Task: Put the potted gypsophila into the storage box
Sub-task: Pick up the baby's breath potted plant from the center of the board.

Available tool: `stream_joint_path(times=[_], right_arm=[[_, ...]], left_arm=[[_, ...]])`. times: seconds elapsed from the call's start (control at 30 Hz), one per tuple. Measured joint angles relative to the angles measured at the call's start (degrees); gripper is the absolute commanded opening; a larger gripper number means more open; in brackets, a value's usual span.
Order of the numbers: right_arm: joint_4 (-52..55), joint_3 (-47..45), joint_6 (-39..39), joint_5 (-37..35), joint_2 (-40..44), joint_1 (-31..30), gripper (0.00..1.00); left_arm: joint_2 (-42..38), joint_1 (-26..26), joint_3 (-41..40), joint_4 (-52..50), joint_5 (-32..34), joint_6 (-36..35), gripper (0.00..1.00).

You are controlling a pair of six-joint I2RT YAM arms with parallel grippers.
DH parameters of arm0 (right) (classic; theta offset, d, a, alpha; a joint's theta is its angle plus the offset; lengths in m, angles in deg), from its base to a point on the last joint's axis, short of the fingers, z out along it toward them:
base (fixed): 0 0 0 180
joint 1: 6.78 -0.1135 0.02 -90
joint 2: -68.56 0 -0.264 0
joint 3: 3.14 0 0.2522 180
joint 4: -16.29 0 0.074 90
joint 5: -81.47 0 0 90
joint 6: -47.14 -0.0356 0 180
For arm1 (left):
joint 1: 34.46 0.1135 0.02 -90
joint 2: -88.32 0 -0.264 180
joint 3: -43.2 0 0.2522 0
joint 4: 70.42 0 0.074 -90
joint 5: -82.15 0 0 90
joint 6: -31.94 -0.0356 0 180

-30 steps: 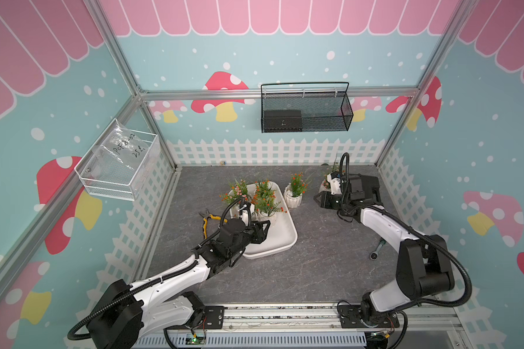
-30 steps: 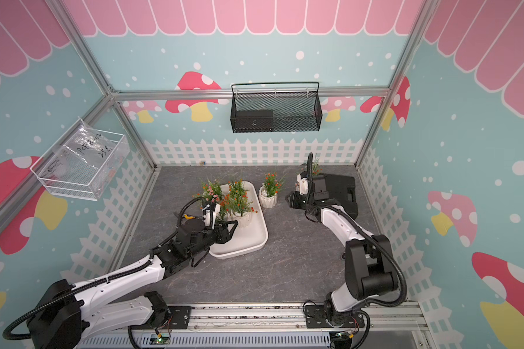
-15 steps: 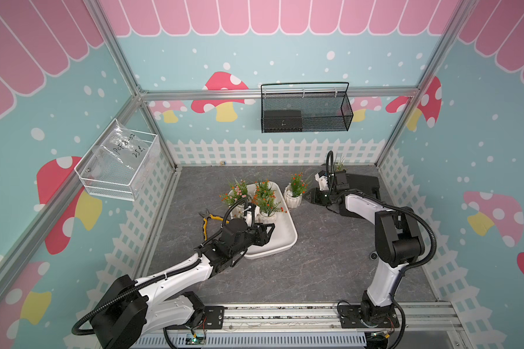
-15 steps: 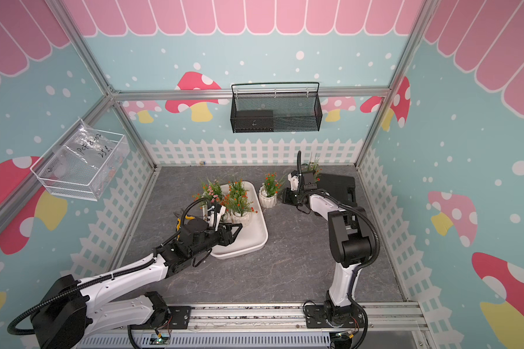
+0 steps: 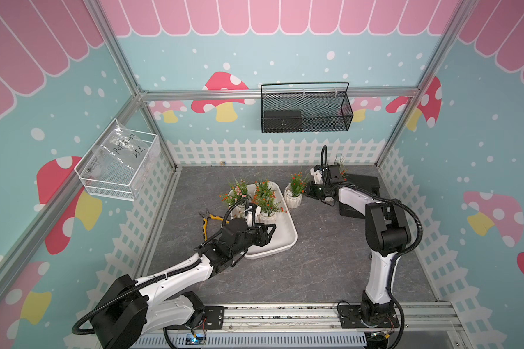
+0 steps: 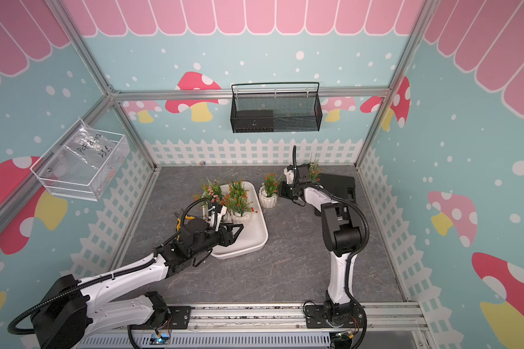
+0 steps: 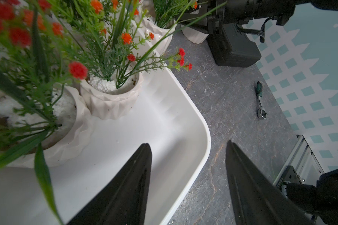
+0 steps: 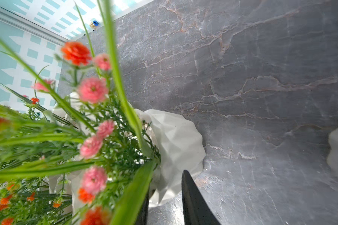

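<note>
housing several potted gypsophila (image 5: pixel 267 208) inside the storage box (image 5: pixel 294 234); leaving one pot (image 5: pixel 294 198) just beside it, another pot (image 5: pixel 341 169) well apart; hovering left gripper (image 7: pixel 188 142) spread, empty, over it; nosing the near pot with right gripper (image 5: pixel 307 192), clamp unclear.

Six potted gypsophila (image 5: pixel 293 199), counting by sprigs in both top views: four at frame centre, two more to the right. One storage box (image 5: pixel 280 238). One black case (image 5: pixel 362 184). One black wire basket (image 5: pixel 306 111), one white wire basket (image 5: pixel 117 169). One pair of pliers (image 5: pixel 207 225). One ratchet wrench (image 7: pixel 260 100). Two robot arms (image 5: pixel 380 278).
</note>
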Motion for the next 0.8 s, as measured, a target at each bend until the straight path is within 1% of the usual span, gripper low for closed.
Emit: stream_joint_path(times=[0.23, 0.37, 0.53, 0.67, 0.8], right_arm=[[4.0, 5.5, 0.0, -4.2, -3.3, -1.7, 0.28], [6.0, 8.0, 0.2, -7.0, -5.1, -2.8, 0.22], [7.5, 9.4, 1.1, -9.7, -5.3, -3.8, 0.17], [8.0, 10.1, 1.6, -11.1, -5.3, -3.9, 0.08], [8.4, 10.1, 1.8, -12.0, -5.0, -4.2, 0.04]], left_arm=[[0.2, 0.0, 0.0, 0.0, -0.1, 0.0, 0.62], [0.2, 0.0, 0.0, 0.0, -0.1, 0.0, 0.62], [0.2, 0.0, 0.0, 0.0, -0.1, 0.0, 0.62], [0.2, 0.0, 0.0, 0.0, -0.1, 0.0, 0.62], [0.2, -0.1, 0.0, 0.0, 0.3, -0.1, 0.62]])
